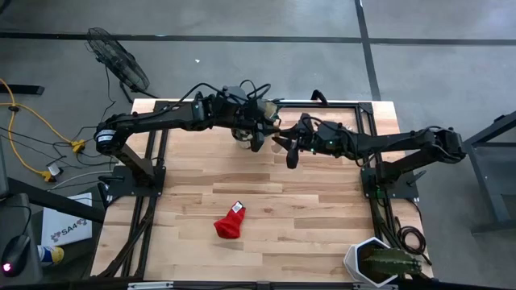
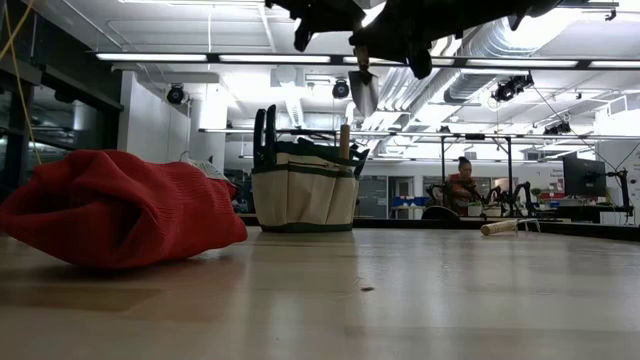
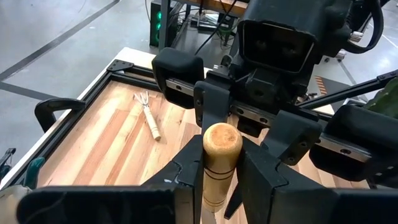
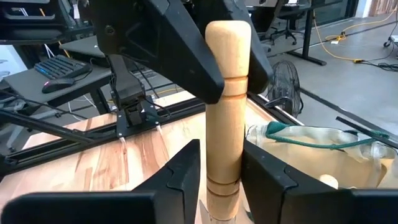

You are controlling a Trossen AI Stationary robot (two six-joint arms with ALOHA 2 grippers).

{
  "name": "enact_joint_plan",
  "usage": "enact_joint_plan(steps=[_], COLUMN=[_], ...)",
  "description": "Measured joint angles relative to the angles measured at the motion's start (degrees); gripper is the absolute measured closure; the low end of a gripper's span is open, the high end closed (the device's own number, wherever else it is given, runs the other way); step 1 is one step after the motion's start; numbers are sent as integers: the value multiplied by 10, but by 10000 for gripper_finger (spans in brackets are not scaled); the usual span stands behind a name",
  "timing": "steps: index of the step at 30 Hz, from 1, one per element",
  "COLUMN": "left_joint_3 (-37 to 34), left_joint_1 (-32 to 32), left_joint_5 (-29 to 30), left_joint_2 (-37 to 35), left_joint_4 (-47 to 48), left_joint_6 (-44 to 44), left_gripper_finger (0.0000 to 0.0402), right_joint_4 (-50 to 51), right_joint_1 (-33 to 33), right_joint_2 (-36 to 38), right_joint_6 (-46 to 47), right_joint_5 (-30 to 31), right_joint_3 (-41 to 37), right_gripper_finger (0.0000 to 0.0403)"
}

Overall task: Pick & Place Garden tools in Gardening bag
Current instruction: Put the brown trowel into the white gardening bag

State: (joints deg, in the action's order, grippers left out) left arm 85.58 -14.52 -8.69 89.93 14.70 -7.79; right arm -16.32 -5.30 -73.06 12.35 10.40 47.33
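1. Both arms meet over the far-middle of the bench, above the gardening bag [image 2: 304, 195], which sits near the far edge, largely hidden under the arms in the high view.
2. Left gripper [image 3: 214, 180]: fingers clenched on a wooden-handled trowel [image 3: 222, 158]; rounded handle end stands up between them in the left wrist view.
3. Right gripper [image 4: 221, 171]: fingers opening around the same wooden handle, one on each side, seen in the right wrist view. Only the left gripper holds the tool; the right is letting go.
4. Low view: metal blade of the trowel hangs down below the grippers, in the air above the bag, not touching it.
5. Bag stands upright; dark handles and one wooden handle stick out of its top. Its open mouth with green trim shows just beside the held handle in the right wrist view.
6. Red fabric piece [image 1: 230, 222] lies crumpled mid-bench toward the near edge, well apart from the bag.
7. Small wooden-handled fork [image 3: 148, 114] lies flat near the far edge of the bench.
8. Potted plant [image 1: 380, 263] at the near right corner.
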Motion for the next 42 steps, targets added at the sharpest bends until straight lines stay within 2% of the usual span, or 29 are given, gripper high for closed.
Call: enact_joint_plan(steps=[5, 12, 18, 25, 34, 42], left_joint_3=[0, 0, 0, 0, 0, 0], left_joint_1=[0, -1, -1, -1, -1, -1], left_joint_5=[1, 6, 16, 29, 81, 138], left_joint_2=[-1, -1, -1, -1, -1, 0], left_joint_4=[6, 8, 9, 28, 65, 81], left_joint_6=[0, 0, 1, 1, 4, 72], left_gripper_finger=[338, 338, 338, 338, 338, 338], right_joint_4=[1, 3, 45, 86, 176, 238], right_joint_1=[0, 1, 1, 1, 1, 1], right_joint_2=[0, 0, 0, 13, 80, 128], right_joint_6=[1, 11, 31, 44, 44, 46], right_joint_5=[-4, -5, -5, -21, -20, -15], right_joint_3=[0, 0, 0, 0, 0, 0], right_gripper_finger=[278, 219, 187, 182, 182, 182])
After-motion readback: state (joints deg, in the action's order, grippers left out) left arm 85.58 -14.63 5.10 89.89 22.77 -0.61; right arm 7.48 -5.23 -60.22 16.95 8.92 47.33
